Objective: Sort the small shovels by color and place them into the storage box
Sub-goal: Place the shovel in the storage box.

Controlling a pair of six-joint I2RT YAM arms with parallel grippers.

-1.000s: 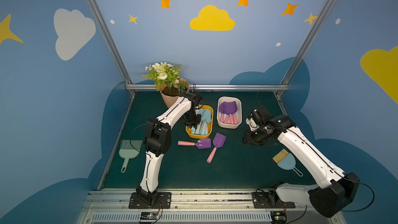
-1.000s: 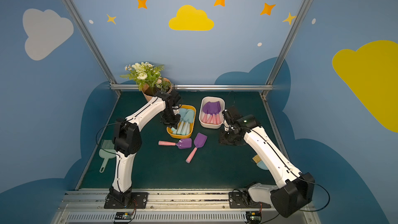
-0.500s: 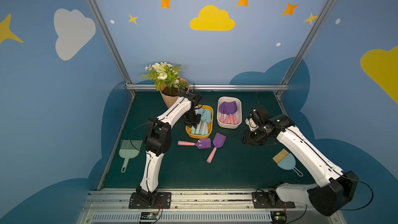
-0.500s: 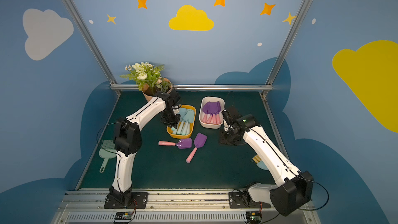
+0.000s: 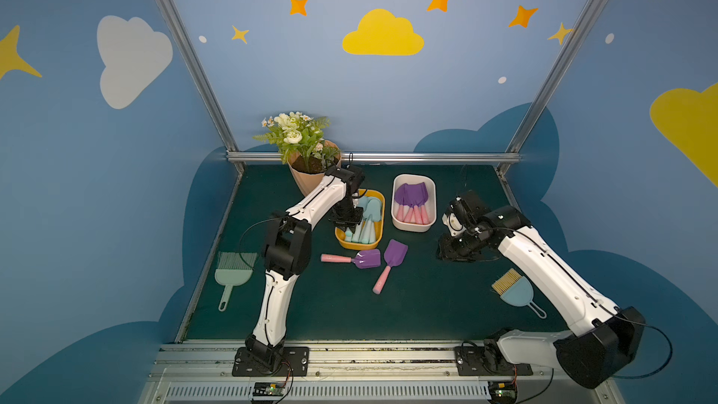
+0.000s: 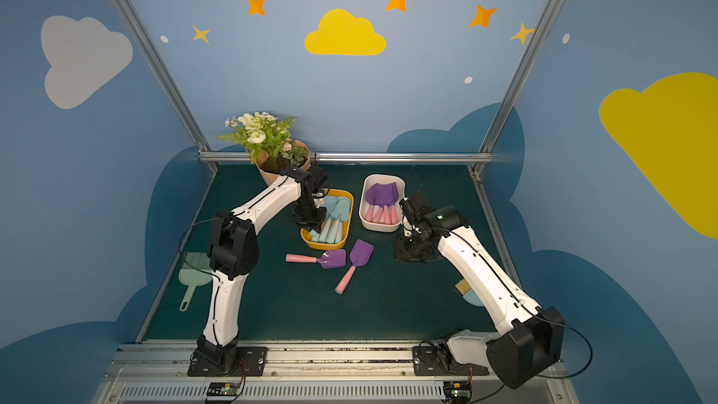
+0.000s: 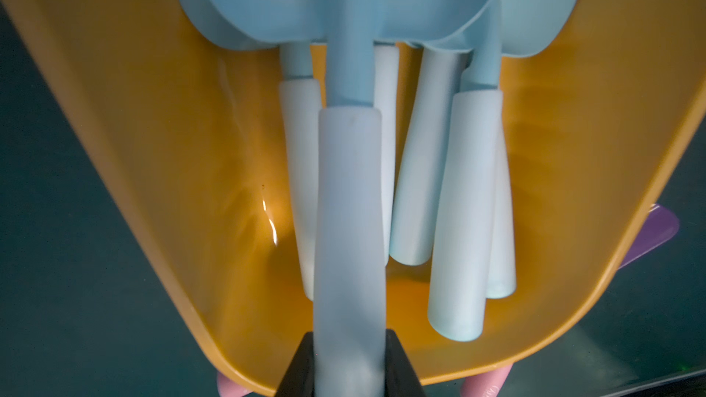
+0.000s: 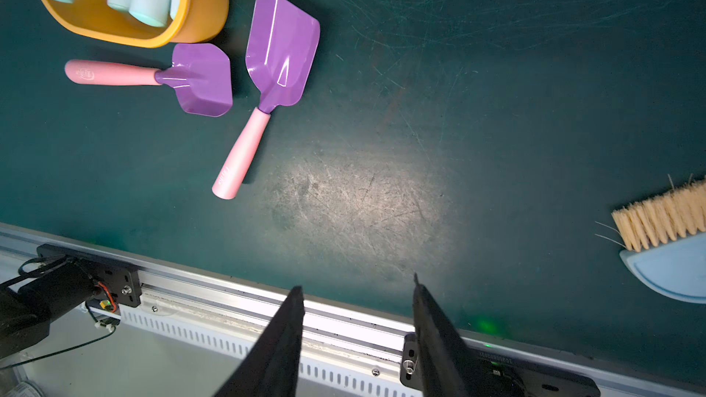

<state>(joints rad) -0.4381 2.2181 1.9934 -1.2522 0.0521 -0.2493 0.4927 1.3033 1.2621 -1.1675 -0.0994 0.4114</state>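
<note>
Outside, two purple shovels (image 5: 369, 259); held, one blue shovel (image 7: 349, 204)

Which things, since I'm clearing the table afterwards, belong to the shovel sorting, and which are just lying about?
Job: blue shovels in the yellow box; purple shovels in the white box; two loose purple shovels; left gripper, shut on a blue shovel.
Lying about: flower pot; green brush; blue brush.
</note>
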